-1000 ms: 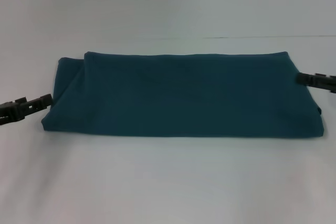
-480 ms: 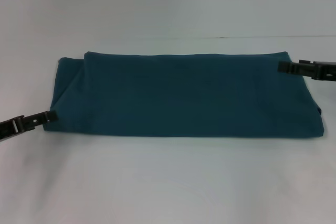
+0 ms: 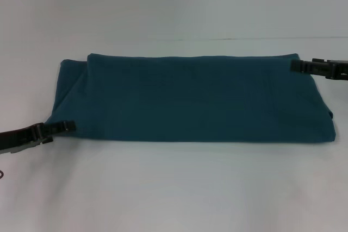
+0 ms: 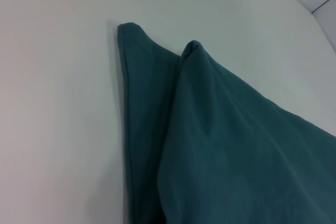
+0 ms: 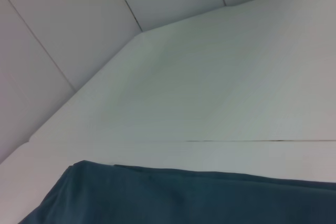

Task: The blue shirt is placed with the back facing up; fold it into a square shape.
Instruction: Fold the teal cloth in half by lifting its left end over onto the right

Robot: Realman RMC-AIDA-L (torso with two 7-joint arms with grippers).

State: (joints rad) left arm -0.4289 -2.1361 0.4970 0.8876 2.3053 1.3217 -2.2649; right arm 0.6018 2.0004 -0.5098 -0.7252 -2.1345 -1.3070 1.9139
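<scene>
A white table (image 3: 174, 188) fills the head view from the near edge to the far edge. Its surface is plain, matte and unmarked. A thin dark seam (image 3: 272, 38) runs horizontally across the far right part of the surface. In the right wrist view the same seam (image 5: 252, 141) appears as a straight line across the table. Beyond the table's far edge, pale wall panels (image 5: 79, 19) stand, divided by narrow dark joints (image 5: 126, 1).
</scene>
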